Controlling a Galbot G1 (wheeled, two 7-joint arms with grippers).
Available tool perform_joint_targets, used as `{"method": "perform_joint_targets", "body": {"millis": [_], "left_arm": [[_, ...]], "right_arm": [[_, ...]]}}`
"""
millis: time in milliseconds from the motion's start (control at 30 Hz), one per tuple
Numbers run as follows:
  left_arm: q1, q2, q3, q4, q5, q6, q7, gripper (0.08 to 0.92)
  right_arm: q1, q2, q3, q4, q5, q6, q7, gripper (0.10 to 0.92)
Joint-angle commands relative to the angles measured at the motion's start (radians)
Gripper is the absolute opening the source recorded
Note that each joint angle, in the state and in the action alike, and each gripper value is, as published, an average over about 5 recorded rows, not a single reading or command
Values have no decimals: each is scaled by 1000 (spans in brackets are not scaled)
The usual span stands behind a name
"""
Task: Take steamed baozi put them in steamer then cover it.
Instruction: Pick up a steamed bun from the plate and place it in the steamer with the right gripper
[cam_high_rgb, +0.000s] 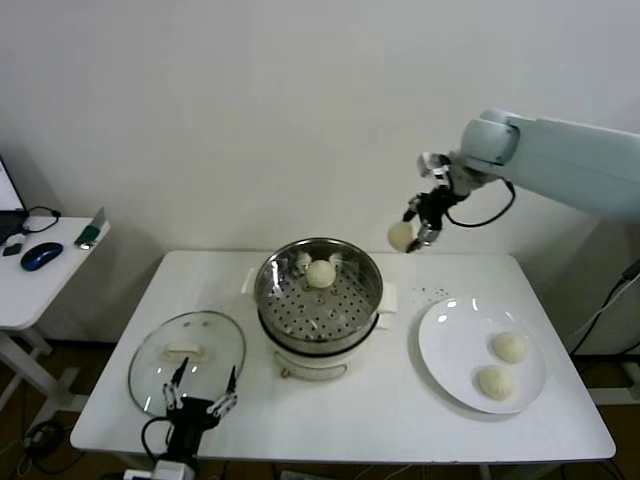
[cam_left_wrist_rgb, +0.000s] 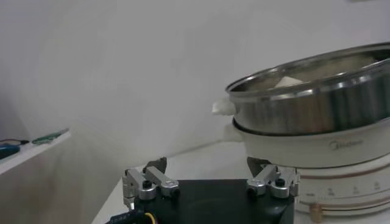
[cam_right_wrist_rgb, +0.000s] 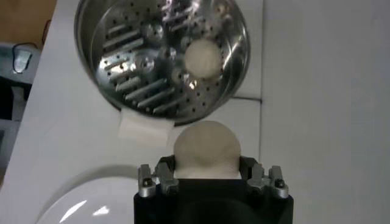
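My right gripper (cam_high_rgb: 408, 238) hangs high above the table, to the right of the steamer (cam_high_rgb: 318, 292), and is shut on a pale round baozi (cam_right_wrist_rgb: 206, 148). One baozi (cam_high_rgb: 320, 273) lies on the perforated tray at the back of the steel pot (cam_right_wrist_rgb: 152, 55). Two more baozi (cam_high_rgb: 510, 346) (cam_high_rgb: 494, 381) rest on the white plate (cam_high_rgb: 450, 340) at the right. The left gripper (cam_high_rgb: 201, 392) hangs well above the table's front edge, open and empty, beside the glass lid (cam_high_rgb: 160, 365). In the left wrist view the steamer (cam_left_wrist_rgb: 317, 109) rises close on one side.
The glass lid with its white handle (cam_high_rgb: 185, 351) lies flat at the table's front left. A side table (cam_high_rgb: 40, 270) with a blue mouse (cam_high_rgb: 41, 256) stands at the far left. A wall runs behind the table.
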Motion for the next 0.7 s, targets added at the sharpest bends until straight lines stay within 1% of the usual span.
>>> {"method": "perform_joint_targets", "body": {"millis": [33,300,700], "left_arm": [[3,8,10,-19,10,-9,1,823],[2,11,-4,-25,5,-10,-1,823],[-9,10,-20,-4,2,-9,0,823]], "right_arm": [[-7,221,16,-41,98,-41,41,663],[-125,313,52,-62,73,-65,81,662],[-244,367,39,-98,38,-65,88,663]]}}
